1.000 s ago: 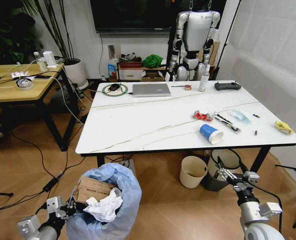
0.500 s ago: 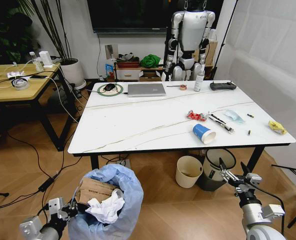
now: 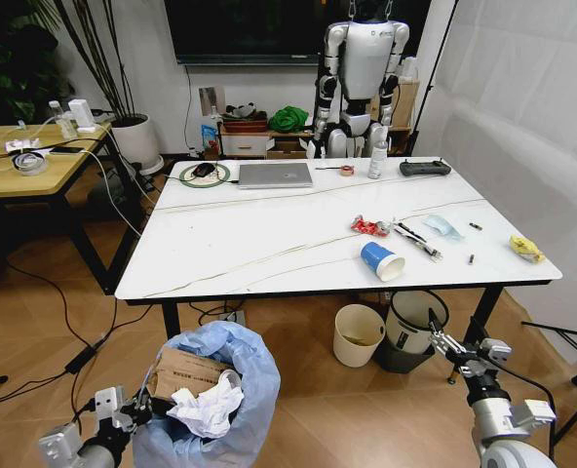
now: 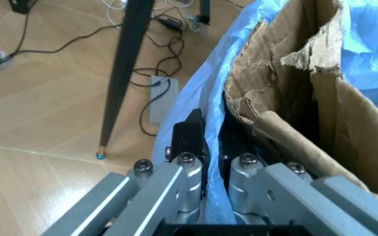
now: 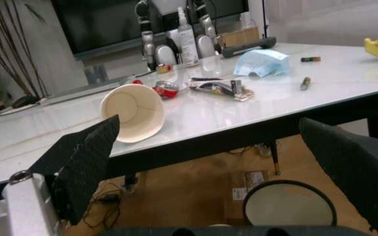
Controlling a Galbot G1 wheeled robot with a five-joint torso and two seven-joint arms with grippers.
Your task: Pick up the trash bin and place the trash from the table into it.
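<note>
Low at my left, the trash bin (image 3: 235,366) with its puffy light-blue bag holds a brown cardboard box (image 3: 184,370) and crumpled white tissues (image 3: 208,409). My left gripper (image 3: 133,409) is shut on the bin's rim; the left wrist view shows its fingers (image 4: 187,135) pinching the bag beside the torn cardboard (image 4: 287,73). My right gripper (image 3: 452,345) hangs open below the table's near right edge. On the white table (image 3: 259,239) lie a blue paper cup (image 3: 381,260) on its side, a crushed red can (image 3: 369,226), a light-blue mask (image 3: 442,226) and a yellow scrap (image 3: 525,249).
A cream bucket (image 3: 359,333) and a white bin with a black rim (image 3: 415,317) stand under the table. A silver laptop (image 3: 274,175) and a black controller (image 3: 425,168) lie at the far edge. A wooden-topped table (image 3: 25,166) stands at the left. Cables run over the floor.
The whole picture has shifted: the table now sits farther left, so the camera has moved. The bin stays in my left gripper; the right gripper stays open.
</note>
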